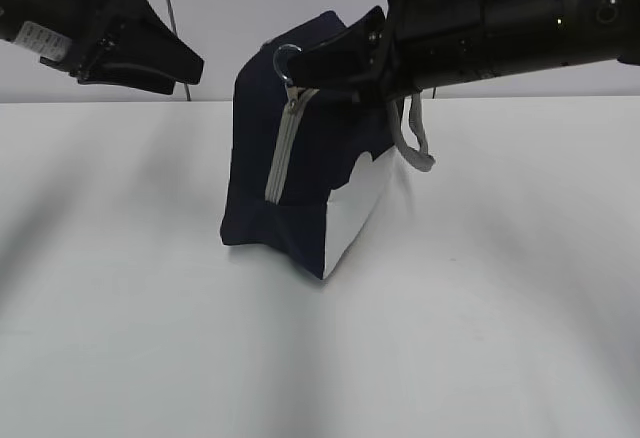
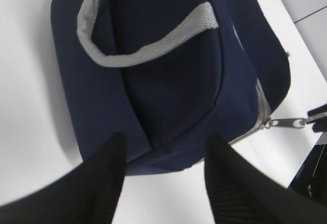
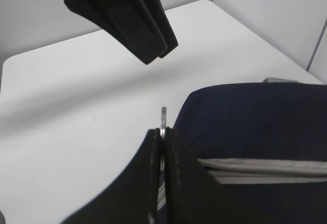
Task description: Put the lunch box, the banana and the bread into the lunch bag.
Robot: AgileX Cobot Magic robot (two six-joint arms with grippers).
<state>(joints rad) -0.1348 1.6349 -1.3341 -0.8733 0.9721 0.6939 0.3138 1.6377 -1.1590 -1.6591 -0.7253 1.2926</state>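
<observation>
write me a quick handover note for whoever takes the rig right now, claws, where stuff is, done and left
Right claw: shut on the ring pull of the lunch bag's zipper, at the bag's top corner.
Left claw: open, holding nothing, hanging in the air just off the lunch bag, not touching it.
Lunch bag: standing on the white table, zipper looks closed along the side that shows, grey strap handle hanging down at the side.
Lunch box, banana, bread: not in any view; cannot tell whether they are inside the bag.
Done: ring pull gripped.
Left: cannot tell if the zip is being opened or was just closed; check the bag's contents before going on.
</observation>
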